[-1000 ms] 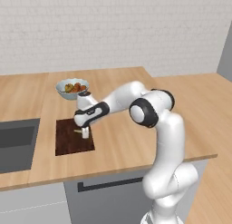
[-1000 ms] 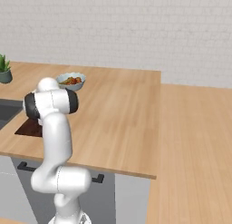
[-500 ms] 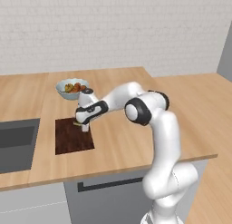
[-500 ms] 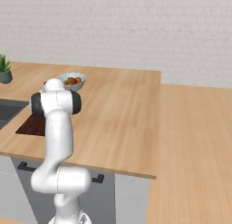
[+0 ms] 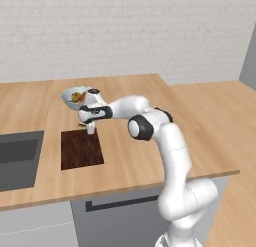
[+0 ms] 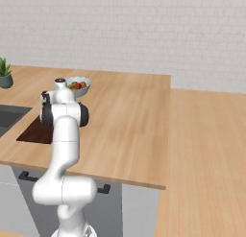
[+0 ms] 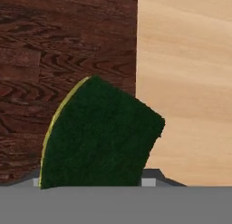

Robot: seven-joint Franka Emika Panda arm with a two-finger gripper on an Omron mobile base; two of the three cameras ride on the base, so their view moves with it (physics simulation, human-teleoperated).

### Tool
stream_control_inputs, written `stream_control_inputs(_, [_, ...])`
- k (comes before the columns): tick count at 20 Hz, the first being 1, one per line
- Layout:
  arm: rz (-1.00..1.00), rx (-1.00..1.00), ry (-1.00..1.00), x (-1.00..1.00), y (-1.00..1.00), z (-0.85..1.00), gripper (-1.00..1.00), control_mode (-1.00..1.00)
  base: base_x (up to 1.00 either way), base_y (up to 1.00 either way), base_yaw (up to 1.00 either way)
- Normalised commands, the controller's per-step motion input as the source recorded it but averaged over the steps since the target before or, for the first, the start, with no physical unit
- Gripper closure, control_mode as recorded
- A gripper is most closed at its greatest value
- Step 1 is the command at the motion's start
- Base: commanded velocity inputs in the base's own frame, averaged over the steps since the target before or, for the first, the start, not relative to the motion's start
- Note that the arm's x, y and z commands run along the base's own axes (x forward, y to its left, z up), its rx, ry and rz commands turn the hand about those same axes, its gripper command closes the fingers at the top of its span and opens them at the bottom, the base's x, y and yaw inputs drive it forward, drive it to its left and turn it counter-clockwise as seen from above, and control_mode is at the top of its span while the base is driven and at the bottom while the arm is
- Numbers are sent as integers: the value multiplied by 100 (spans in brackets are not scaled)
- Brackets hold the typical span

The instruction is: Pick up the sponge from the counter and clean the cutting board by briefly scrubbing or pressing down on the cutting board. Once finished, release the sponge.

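Observation:
The sponge (image 7: 99, 137), dark green with a thin yellow edge, stands tilted between my finger tips, and my gripper (image 7: 93, 181) is shut on it. Under it lies the cutting board (image 7: 59, 60), dark reddish-brown with grain, whose right edge meets the light-wood counter (image 7: 186, 82). From the left base view, my gripper (image 5: 90, 129) hangs over the far right corner of the cutting board (image 5: 81, 150). The arm hides the hand in the right base view, where a strip of the cutting board (image 6: 32, 132) shows on the counter (image 6: 129, 116).
A bowl of fruit (image 5: 75, 97) stands just beyond the board, close to my hand. The grey sink basin (image 5: 17, 158) lies left of the board. A small potted plant (image 6: 5, 74) sits at the far left. Open counter stretches to the right.
My hand with the sponge has shifted from over the board's middle toward its far right corner, nearer the bowl. The board and bowl have not moved.

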Motion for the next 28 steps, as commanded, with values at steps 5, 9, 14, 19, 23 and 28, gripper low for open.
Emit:
stream_control_inputs(5, [3, -1, 0, -10, 46, -32, 100, -100, 0, 0, 0])
stream_control_inputs(9, [5, -4, 0, -57, 75, -45, 100, -100, 0, 0, 0])
stream_control_inputs(14, [7, -4, 0, -49, 75, -54, 100, -100, 0, 0, 0])
stream_control_inputs(19, [8, -1, 0, -54, 57, -69, 100, -100, 0, 0, 0])
stream_control_inputs(23, [14, 0, 2, -80, 28, -48, 100, -100, 0, 0, 0])
stream_control_inputs(28, [16, 0, 2, -90, 16, -29, 100, -100, 0, 0, 0])
